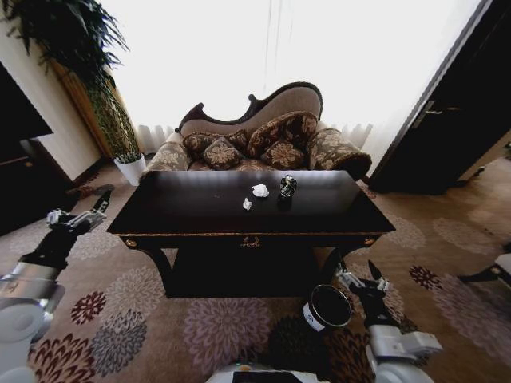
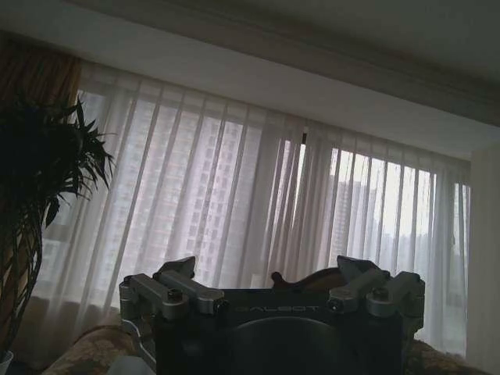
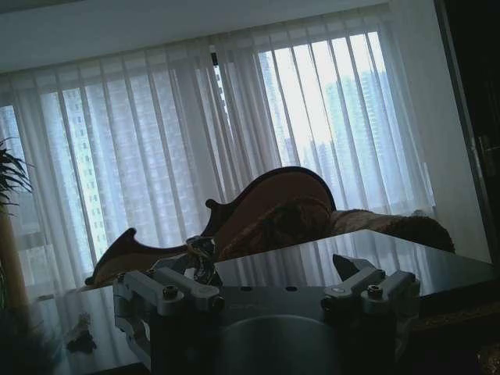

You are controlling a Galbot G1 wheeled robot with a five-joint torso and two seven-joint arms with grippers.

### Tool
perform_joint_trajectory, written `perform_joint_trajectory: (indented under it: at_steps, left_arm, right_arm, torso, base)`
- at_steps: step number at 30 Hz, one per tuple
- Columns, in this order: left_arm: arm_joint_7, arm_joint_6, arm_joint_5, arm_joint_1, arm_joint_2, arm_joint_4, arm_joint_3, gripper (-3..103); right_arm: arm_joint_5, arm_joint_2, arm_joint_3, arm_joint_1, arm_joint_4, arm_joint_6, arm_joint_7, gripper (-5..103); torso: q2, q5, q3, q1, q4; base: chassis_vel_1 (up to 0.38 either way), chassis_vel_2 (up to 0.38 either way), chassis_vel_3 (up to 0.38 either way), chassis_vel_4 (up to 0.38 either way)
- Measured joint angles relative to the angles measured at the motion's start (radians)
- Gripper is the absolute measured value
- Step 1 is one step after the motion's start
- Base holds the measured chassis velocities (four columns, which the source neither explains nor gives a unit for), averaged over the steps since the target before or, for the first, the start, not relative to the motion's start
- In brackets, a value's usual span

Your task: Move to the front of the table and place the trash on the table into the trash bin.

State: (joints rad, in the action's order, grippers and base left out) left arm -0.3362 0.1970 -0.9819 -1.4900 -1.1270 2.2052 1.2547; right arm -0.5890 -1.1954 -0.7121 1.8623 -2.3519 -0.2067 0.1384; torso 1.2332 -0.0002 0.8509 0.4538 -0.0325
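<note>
A glossy dark-brown table [image 1: 200, 209] has a small gold ornament [image 1: 251, 241] on its front rail. On it lie two white paper balls [image 1: 260, 190] and a black-and-silver shiny lump [image 1: 287, 186]. The round trash bin [image 1: 327, 307] is black with a white label. The sofa [image 1: 263, 136] is beige with a dark wood frame and brown patterned cushions. The carpet [image 1: 144, 319] is tan with maroon, grey and mauve flower shapes. A green plant [image 1: 72, 48] stands in a white pot [image 1: 131, 169]. White sheer curtains [image 3: 234, 133] hang behind.
</note>
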Motion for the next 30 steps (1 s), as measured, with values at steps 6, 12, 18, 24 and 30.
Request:
perform_joint_trajectory:
  at_steps: [6,12,18,24,30]
  left_arm:
    - [-0.002,-0.003,0.019,-0.039,-0.018,0.034,0.015,100]
    - [-0.008,-0.005,0.042,-0.073,-0.034,0.065,0.012,100]
    - [-0.010,-0.005,0.051,-0.080,-0.018,0.074,-0.008,100]
    - [-0.014,-0.009,0.056,-0.105,-0.028,0.091,0.003,100]
    - [-0.014,-0.009,0.057,-0.135,-0.040,0.122,0.022,100]
  right_arm:
    - [-0.018,0.134,0.032,-0.169,-0.011,0.061,0.021,100]
    - [-0.104,0.265,0.031,-0.327,0.023,0.136,0.063,100]
    - [-0.160,0.341,0.035,-0.397,0.105,0.150,0.069,100]
    - [-0.233,0.402,0.111,-0.454,0.182,0.154,0.045,100]
    - [-0.246,0.477,0.252,-0.583,0.296,0.126,0.028,100]
  torso:
    - [0.000,0.0002,0.000,0.000,0.0001]
    - [0.000,0.0000,0.000,0.000,0.0000]
    - [0.000,0.0001,0.000,0.000,-0.0003]
    - [0.000,0.0001,0.000,0.000,0.0000]
    - [0.000,0.0002,0.000,0.000,-0.0001]
  base:
    - [0.000,0.000,0.000,0.000]
    - [0.000,0.000,0.000,0.000]
    - [0.000,0.000,0.000,0.000]
    - [0.000,0.000,0.000,0.000]
    - [0.000,0.000,0.000,0.000]
